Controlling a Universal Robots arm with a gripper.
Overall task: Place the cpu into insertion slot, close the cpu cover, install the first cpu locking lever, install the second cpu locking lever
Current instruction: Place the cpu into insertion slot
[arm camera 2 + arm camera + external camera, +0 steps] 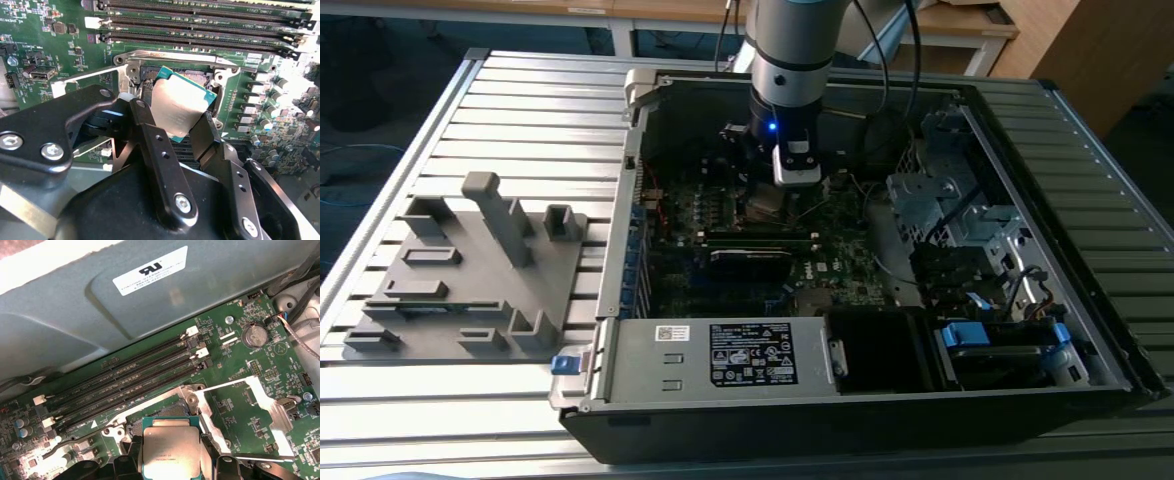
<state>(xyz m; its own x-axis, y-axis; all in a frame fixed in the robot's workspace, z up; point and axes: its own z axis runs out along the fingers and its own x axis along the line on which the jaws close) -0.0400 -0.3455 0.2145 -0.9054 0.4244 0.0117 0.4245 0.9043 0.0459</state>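
Slatted metal surface (494,90) carries an open PC case (854,420). A grey fixture block (454,300) lies on the surface at the exterior view's left, just beside the case. A labelled power supply (654,360) sits along the near wall of the case. The arm (787,40) comes down from the far side into the middle of the case, with the end effector (770,205) low over the green board (235,365).

Long black memory slots (125,375) run next to the socket area. The cover (280,415) is swung open: a silvery frame with a big window, lying flat on the board beside the slot (167,412), not over it. The slot's dark centre shows past the cpu's edge in both wrist views.

The cpu (180,107) is clamped between the black fingers (150,130), one on each opposite edge, silver top up. It sits right over the slot and covers most of it. In the second wrist view it looks skewed against the socket rim. Can't tell if it touches the slot yet; not seated flat.
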